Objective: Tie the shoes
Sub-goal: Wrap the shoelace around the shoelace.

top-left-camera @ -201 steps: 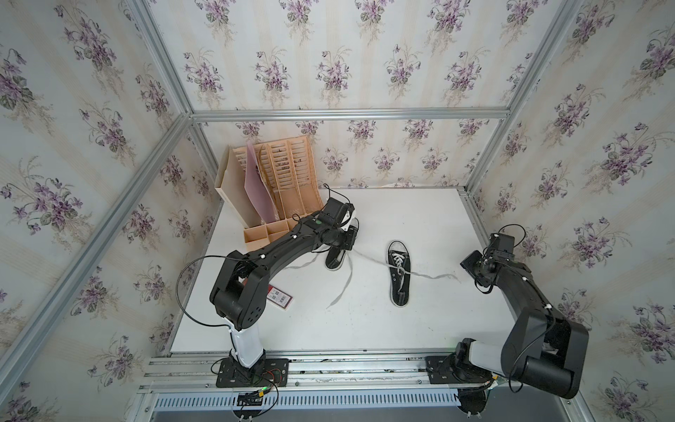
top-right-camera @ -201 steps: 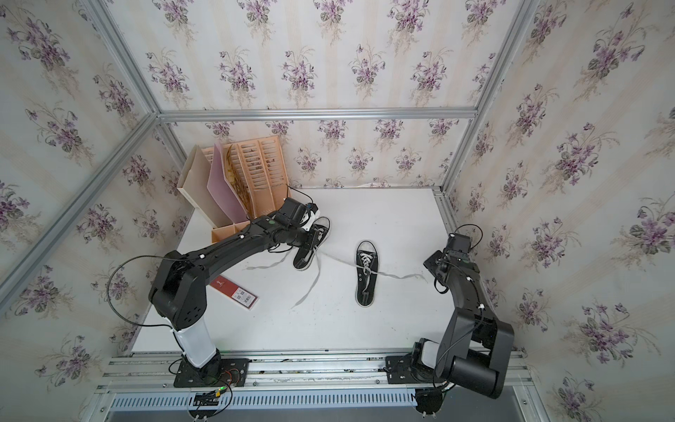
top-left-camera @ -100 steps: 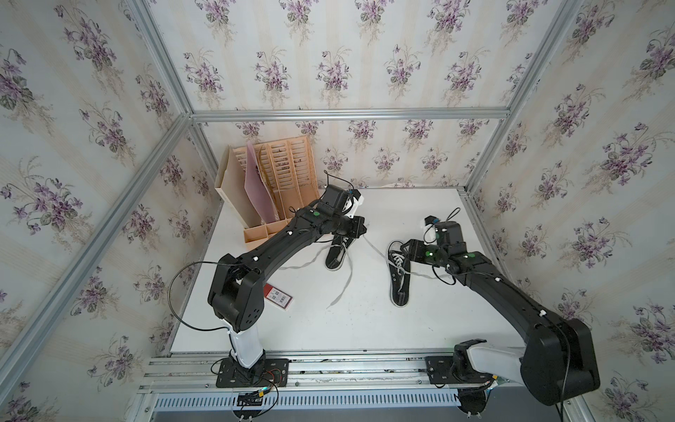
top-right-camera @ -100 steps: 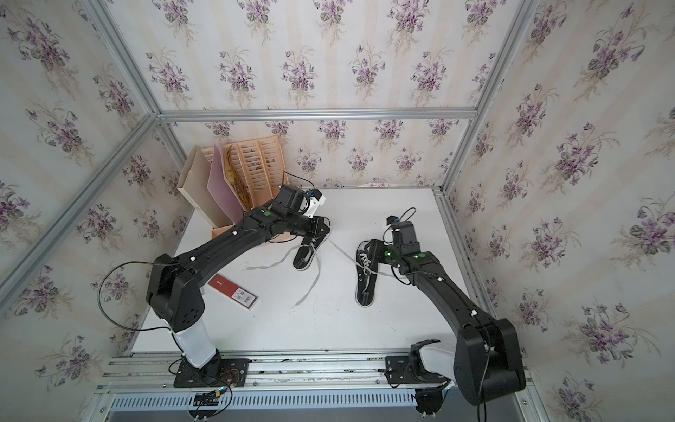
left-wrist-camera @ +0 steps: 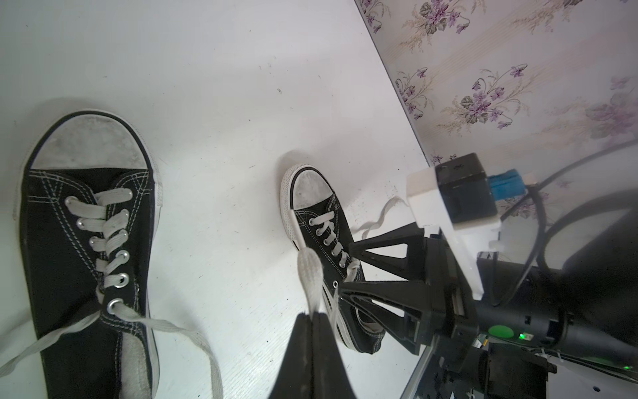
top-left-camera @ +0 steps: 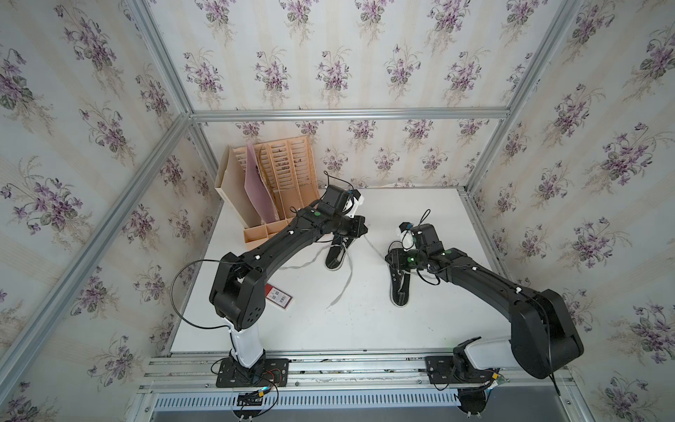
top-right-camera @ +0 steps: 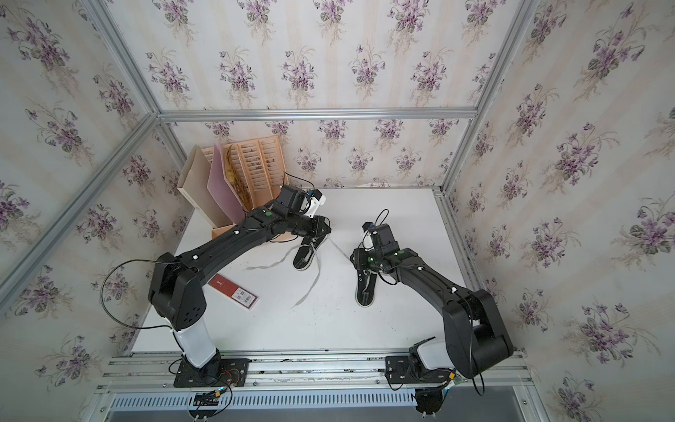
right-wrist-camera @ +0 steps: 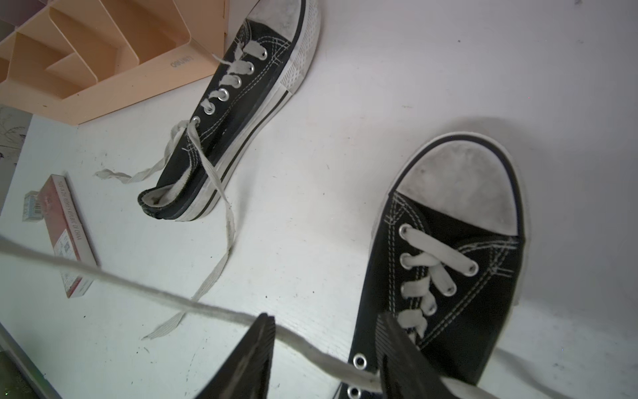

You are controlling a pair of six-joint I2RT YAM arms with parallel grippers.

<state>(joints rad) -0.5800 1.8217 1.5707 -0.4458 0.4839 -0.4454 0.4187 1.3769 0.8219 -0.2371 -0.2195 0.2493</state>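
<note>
Laces point(top-left-camera: 344, 290) of the left shoe point(top-left-camera: 336, 255), which lies just beside the wooden rack point(top-left-camera: 277, 182), trail loose over the table point(top-left-camera: 365, 336), so that one is not yet begun. Work is on the right shoe point(top-left-camera: 401, 288), nearer the table's right edge and well apart from its mate.

The left gripper point(left-wrist-camera: 312, 316) is pinched tight on one lace point(right-wrist-camera: 138, 284) of that shoe and draws it taut across the gap between the pair. The right gripper point(right-wrist-camera: 324, 331) hangs low over the shoe, jaws half apart, with the taut lace running between them but not clamped.

To do this well, I judge the left arm should keep its tension even while the right sinks until the flat strip sits deep between the jaws. It should then close clear of the canvas. A harder pull could drag the light shoe sideways.

In both top views the arms cover the left shoe's toe and the right shoe's lacing, and both sets of fingertips are hidden there. The right wrist view cuts off that shoe's heel. Whether any crossing has been made I cannot tell.
</note>
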